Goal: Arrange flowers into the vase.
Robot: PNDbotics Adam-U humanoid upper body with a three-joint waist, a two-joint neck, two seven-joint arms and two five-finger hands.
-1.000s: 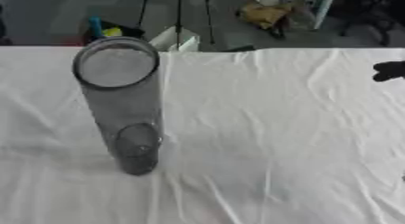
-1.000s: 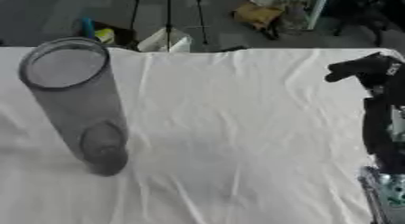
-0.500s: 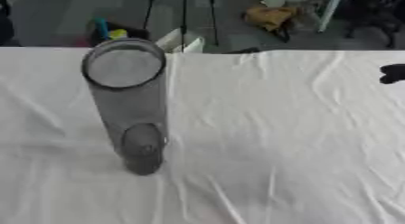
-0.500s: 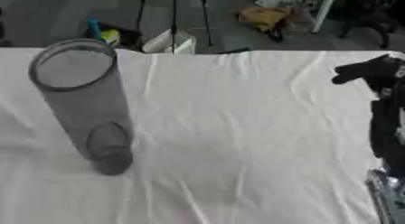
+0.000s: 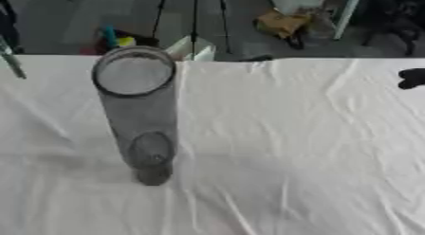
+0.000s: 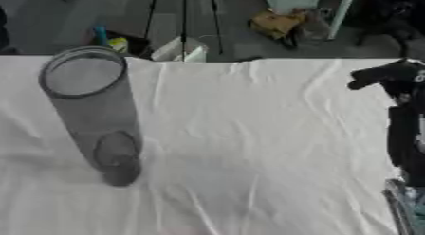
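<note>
Comparing with a second ago: little on the cloth has changed; the whole view has tilted slightly, which reads as the head moving, not the things.
Vase: the tall clear vase (image 5: 137, 113) stands upright on the left part of the white cloth (image 5: 282, 149), its mouth open and nothing inside it, same spot on the cloth as before.
Flowers: none lie on the cloth in either view; a thin green stem shows at the far left edge.
Right hand: the right hand (image 6: 383, 76) hangs at the right edge, above the cloth's far right, well apart from the vase, its arm running down that edge; it has stayed roughly where it was. It is a dark lump, and I cannot tell whether its fingers are spread or curled, or whether it carries anything.
Left hand: not seen in either view.
Meaning for the task: my reading is that nothing has been arranged yet; a flower stem is already being brought in at the left, by the left hand.
</note>
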